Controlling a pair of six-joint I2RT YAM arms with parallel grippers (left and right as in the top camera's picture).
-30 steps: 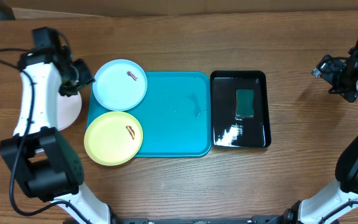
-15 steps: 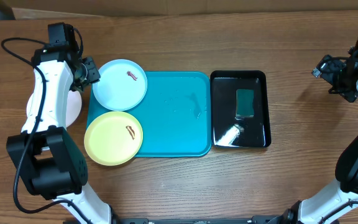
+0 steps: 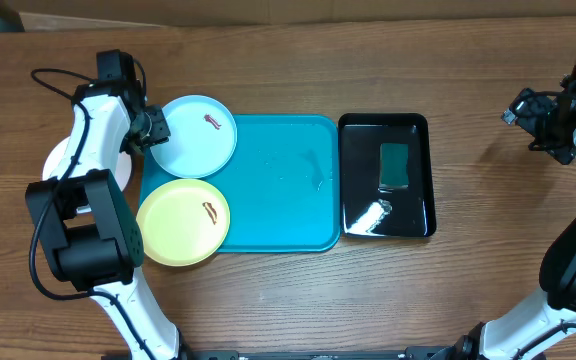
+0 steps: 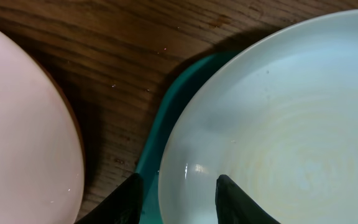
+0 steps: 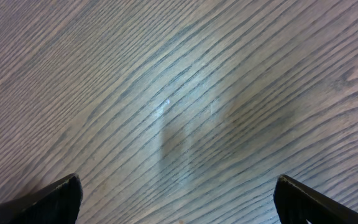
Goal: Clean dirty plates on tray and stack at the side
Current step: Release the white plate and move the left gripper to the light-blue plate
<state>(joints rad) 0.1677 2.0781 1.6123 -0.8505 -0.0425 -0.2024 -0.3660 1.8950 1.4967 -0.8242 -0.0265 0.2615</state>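
Observation:
The pale aqua plate (image 3: 196, 137) with a reddish smear lies on the far-left corner of the turquoise tray (image 3: 278, 190). The yellow-green plate (image 3: 182, 222), also smeared, lies on the tray's near-left corner. The white plate (image 3: 124, 168) rests on the table left of the tray, partly under my left arm; no smear shows on it. My left gripper (image 3: 152, 128) is open with its fingers either side of the aqua plate's left rim. The left wrist view shows the gripper (image 4: 176, 202), the aqua plate (image 4: 278, 124), the white plate (image 4: 23, 124) and the tray edge (image 4: 166, 112). My right gripper (image 3: 528, 110) is open and empty.
A glossy black tray (image 3: 360, 175) holding a green sponge (image 3: 395, 165) stands right of the turquoise tray. The right wrist view shows only bare wood between the open fingers (image 5: 176, 199). Cardboard runs along the table's far edge.
My left gripper has come down at the aqua plate's left rim. The right arm and the plates have not moved.

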